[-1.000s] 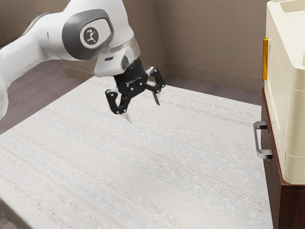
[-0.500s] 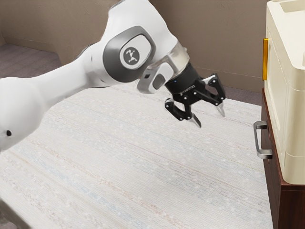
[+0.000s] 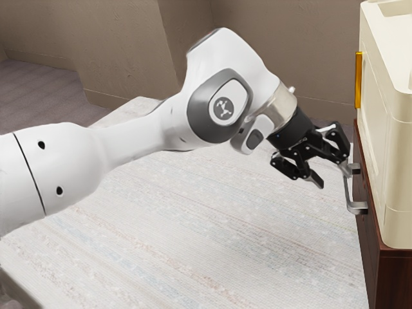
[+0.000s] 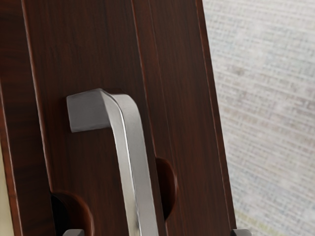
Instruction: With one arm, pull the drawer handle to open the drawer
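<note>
A tall cream box [image 3: 387,129] with a recessed top stands at the exterior view's right, an upright gold strip [image 3: 358,80] on its side. The pale counter [image 3: 225,251] has faint streaks; brown walls [image 3: 302,38] rise behind, above purplish-grey floor [image 3: 32,84].

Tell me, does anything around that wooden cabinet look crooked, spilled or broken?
Nothing stands out: the silver handle looks unbroken, the cream unit sits on the wooden cabinet, and I see no spill on the pale surface.

Arm [image 3: 138,137] outstretched, hand [image 3: 334,178] tilted downward (fingers [image 3: 316,179] spread).
</note>
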Controlling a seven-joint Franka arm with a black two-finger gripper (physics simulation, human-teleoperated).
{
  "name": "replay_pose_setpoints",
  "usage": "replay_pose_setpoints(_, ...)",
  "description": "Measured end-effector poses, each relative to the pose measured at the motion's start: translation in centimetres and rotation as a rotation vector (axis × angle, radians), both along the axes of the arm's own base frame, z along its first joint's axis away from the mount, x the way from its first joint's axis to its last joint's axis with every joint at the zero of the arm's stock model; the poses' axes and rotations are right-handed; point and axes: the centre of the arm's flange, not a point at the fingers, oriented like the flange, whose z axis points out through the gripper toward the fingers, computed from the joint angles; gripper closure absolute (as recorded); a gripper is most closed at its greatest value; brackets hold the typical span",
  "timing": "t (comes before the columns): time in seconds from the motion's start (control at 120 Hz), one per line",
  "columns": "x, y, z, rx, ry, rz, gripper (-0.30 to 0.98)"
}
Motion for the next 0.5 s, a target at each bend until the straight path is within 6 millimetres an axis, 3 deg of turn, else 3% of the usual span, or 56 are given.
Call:
replay_pose_setpoints(0.283,0.8,-0.9,-2.3,-0.028,-0.018,-0.038,0.56)
replay_pose_setpoints(0.5,0.4,-0.3,-3.5,-0.022,-0.016,-0.051,0.68)
